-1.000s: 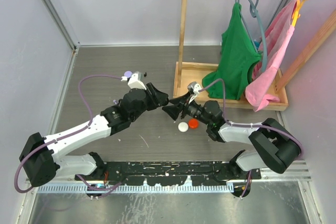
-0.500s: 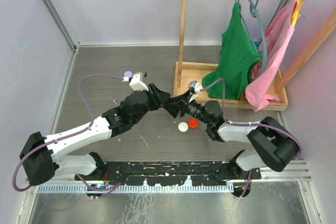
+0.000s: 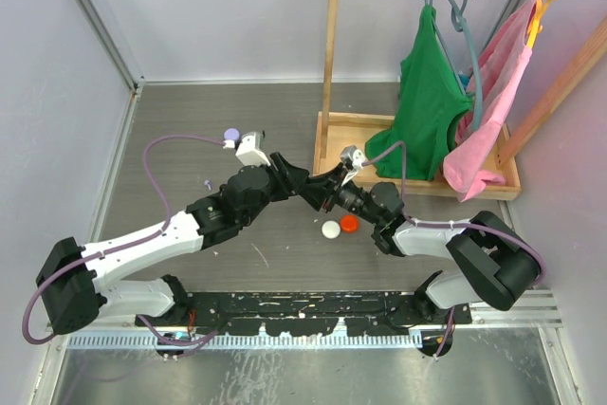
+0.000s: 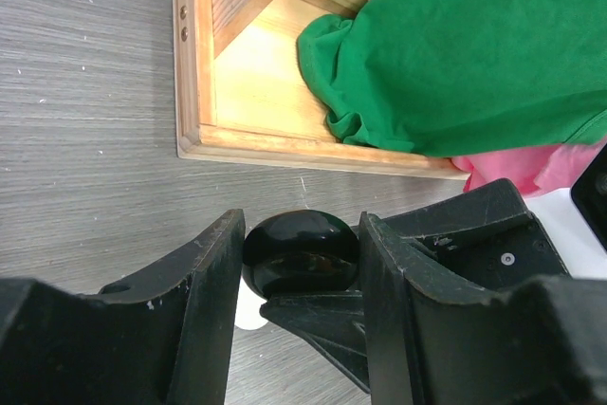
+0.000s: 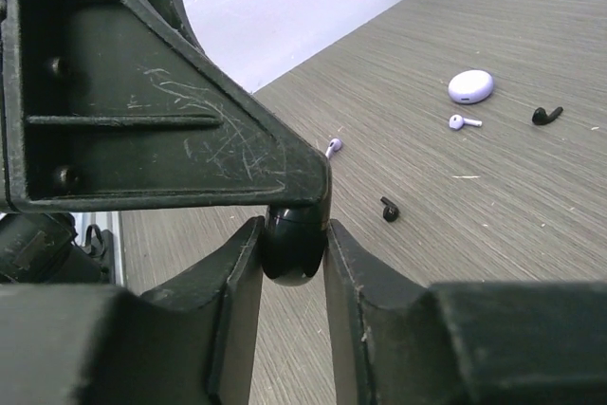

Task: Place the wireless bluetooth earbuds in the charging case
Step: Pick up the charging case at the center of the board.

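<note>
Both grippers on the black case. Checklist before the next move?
1. Left gripper clamped on black case: ok.
2. Right gripper fingers against both sides of the case: ok.
3. Case lid open: cannot tell.
4. Black earbud seated in case: not ok, lies loose on the table.
5. Second black earbud seated: not ok, also on the table.

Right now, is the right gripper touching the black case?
Touching. The right wrist view shows the right gripper squeezing the black case from both sides, with no gap showing.
</note>
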`<act>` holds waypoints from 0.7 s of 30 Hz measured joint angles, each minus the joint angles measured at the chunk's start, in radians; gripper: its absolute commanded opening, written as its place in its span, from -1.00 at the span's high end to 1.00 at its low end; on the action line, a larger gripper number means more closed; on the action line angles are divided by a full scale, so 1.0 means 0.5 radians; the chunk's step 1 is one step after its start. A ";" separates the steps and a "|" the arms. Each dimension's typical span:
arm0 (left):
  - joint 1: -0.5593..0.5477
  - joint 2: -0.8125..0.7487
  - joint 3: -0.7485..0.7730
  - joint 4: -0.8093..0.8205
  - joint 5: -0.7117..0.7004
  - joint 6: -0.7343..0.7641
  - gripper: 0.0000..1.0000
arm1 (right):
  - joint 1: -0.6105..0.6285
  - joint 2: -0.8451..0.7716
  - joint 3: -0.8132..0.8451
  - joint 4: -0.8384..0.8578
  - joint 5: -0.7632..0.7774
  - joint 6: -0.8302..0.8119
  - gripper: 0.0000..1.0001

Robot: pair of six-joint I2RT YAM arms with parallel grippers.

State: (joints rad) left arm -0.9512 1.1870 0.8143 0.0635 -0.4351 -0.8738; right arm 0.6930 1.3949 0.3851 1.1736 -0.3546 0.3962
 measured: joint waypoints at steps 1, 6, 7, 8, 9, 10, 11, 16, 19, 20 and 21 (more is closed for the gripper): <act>0.000 0.000 0.000 0.000 0.001 0.000 0.11 | 0.000 0.000 0.000 0.005 -0.014 -0.001 0.43; -0.004 0.000 0.000 -0.011 -0.001 0.018 0.00 | -0.002 0.024 0.000 0.026 -0.047 -0.004 0.73; -0.005 -0.002 0.000 -0.015 -0.001 0.031 -0.04 | -0.002 0.026 0.000 0.028 -0.052 -0.010 0.76; -0.005 -0.005 0.000 -0.018 0.002 0.042 -0.09 | -0.002 0.026 0.000 0.027 -0.058 -0.014 0.78; -0.007 -0.011 0.000 -0.021 0.004 0.054 -0.14 | -0.002 0.026 0.000 0.029 -0.067 -0.023 0.80; -0.008 -0.021 0.000 -0.031 0.005 0.069 -0.22 | -0.002 0.026 0.000 0.034 -0.082 -0.033 0.82; -0.009 -0.037 0.000 -0.040 0.007 0.097 -0.28 | -0.002 0.026 0.000 0.038 -0.101 -0.043 0.84; -0.008 -0.179 0.000 -0.056 0.050 0.286 -0.50 | -0.001 0.024 0.000 0.053 -0.207 -0.090 0.94; 0.008 -0.278 0.000 -0.055 0.145 0.475 -0.56 | -0.001 0.007 -0.002 0.056 -0.273 -0.114 0.98; 0.019 -0.311 0.000 -0.055 0.199 0.539 -0.57 | -0.001 -0.005 -0.004 0.060 -0.293 -0.121 0.98; 0.035 -0.348 0.000 -0.056 0.261 0.611 -0.59 | -0.002 -0.021 -0.007 0.061 -0.314 -0.129 0.98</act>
State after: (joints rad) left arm -0.9337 1.0130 0.8143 0.0357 -0.3046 -0.5682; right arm 0.6922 1.3846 0.3817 1.2041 -0.5114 0.3317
